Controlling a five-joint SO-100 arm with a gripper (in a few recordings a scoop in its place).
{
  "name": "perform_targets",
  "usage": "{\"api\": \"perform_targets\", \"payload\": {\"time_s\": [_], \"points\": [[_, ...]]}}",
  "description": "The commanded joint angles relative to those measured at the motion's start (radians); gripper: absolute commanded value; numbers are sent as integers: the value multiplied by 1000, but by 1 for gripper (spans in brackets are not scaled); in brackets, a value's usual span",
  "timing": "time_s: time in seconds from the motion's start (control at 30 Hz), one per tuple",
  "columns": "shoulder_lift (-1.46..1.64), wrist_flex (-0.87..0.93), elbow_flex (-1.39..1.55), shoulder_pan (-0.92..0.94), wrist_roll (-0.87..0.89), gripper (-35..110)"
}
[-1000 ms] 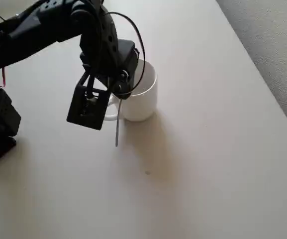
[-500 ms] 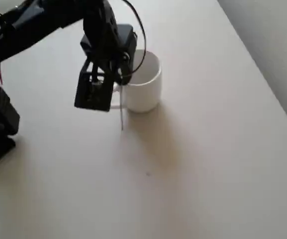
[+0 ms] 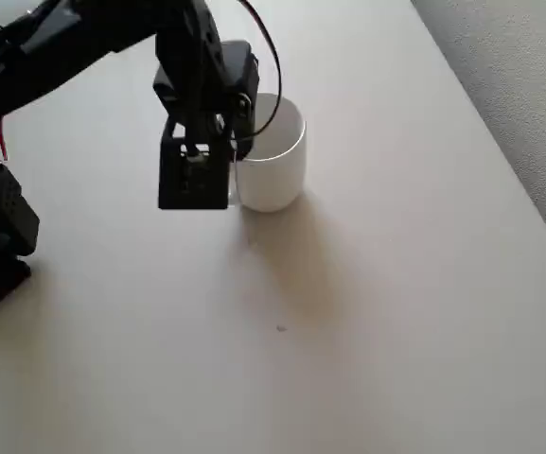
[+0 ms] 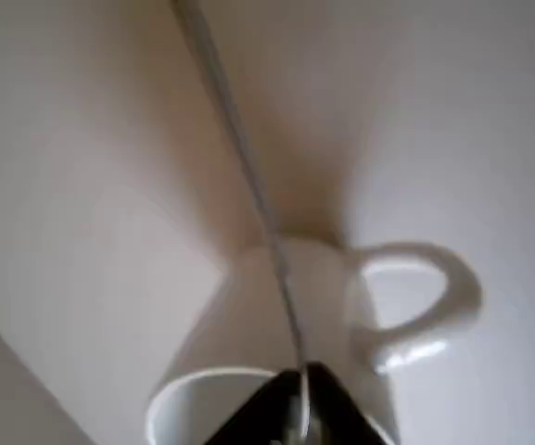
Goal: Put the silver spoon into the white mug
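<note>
Silver spoon [image 4: 248,176]: slim, blurred, in gripper [image 4: 301,399]

The overhead view looks steeply down on the tabletop [image 3: 396,312] from well above, the arm's base at nine o'clock. The wrist view rides close behind the claw [image 4: 297,408], facing six o'clock. Both share the white mug [image 3: 277,175].

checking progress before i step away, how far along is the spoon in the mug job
Done: the silver spoon is off the table, pinched in the end effector.
In hand: in the wrist view the end effector hangs right by the rim of the white mug, the handle sticking out across the mug's outer wall.
Left: the spoon is not yet in the mug; it needs tipping in and releasing.
</note>
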Motion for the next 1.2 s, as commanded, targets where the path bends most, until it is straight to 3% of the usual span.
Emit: {"api": "perform_targets", "payload": {"time_s": [0.0,0.67,0.93,1.17], "points": [[35,-12,-9,28,-38,-2],[-25,-43,-21,28,38,-1],[6,-34,-26,18,31,17],[20,-17,-26,21,17,17]]}}
